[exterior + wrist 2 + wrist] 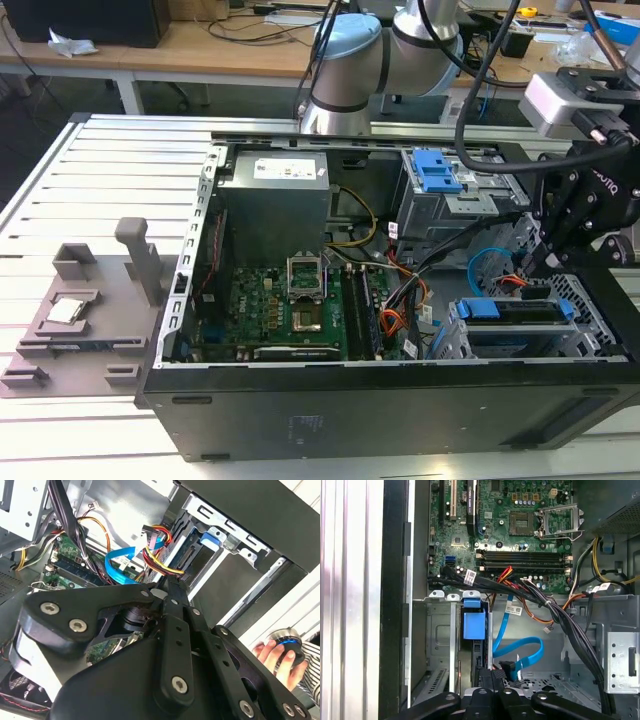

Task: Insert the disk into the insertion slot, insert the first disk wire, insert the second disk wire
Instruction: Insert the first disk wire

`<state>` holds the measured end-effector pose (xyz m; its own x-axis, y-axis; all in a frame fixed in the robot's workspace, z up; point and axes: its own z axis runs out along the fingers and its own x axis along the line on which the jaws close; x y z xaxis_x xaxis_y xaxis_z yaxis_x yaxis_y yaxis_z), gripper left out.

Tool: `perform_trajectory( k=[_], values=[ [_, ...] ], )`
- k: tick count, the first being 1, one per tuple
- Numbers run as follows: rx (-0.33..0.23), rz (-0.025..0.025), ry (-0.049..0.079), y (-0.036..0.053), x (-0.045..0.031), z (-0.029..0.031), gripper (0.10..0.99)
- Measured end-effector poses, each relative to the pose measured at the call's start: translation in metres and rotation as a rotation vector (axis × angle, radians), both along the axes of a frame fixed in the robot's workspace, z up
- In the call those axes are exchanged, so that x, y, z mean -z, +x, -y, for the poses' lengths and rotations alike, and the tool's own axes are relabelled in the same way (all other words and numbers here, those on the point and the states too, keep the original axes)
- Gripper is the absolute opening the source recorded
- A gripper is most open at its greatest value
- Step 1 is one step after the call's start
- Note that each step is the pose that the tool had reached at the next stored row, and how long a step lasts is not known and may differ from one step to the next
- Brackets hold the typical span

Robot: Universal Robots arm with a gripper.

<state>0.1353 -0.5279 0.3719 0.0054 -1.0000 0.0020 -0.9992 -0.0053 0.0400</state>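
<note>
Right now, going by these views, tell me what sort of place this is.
Most likely a robotics lab or workshop: an open computer case sits on a slotted metal table, the robot arm stands beyond it, and wooden workbenches strewn with cables run along the back.

Blue-framed disk point(473, 624) seated in grey insertion slot point(440, 632), blue disk wire point(522, 642) looped beside

No words or numbers can be read, except part of the brand name on the black gripper. In the exterior view a white sticker point(290, 168) sits on the grey power box point(275, 215) just beyond the green board point(290, 310), its print too small. In the first wrist view one white tag point(469, 576) and a second white tag point(512, 610) hang on black wires point(520, 592) beside the green board, print too tiny.
</note>
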Motion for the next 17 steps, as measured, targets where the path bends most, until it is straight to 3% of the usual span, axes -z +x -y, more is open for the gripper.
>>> perform_trajectory(
  k=[3, 6, 10, 14, 17],
  values=[
    [0.000, 0.0000, 0.000, 0.0002, 0.0000, 0.0000, 0.114],
    [0.000, 0.0000, 0.000, 0.0003, 0.0000, 0.0000, 0.302],
    [0.000, 0.0001, 0.000, 0.0004, 0.0000, 0.0009, 0.302],
    [0.000, 0.0000, 0.000, 0.0004, 0.0000, 0.0099, 0.302],
    [0.000, 0.0000, 0.000, 0.0004, 0.0002, 0.0105, 0.302]
  ],
)
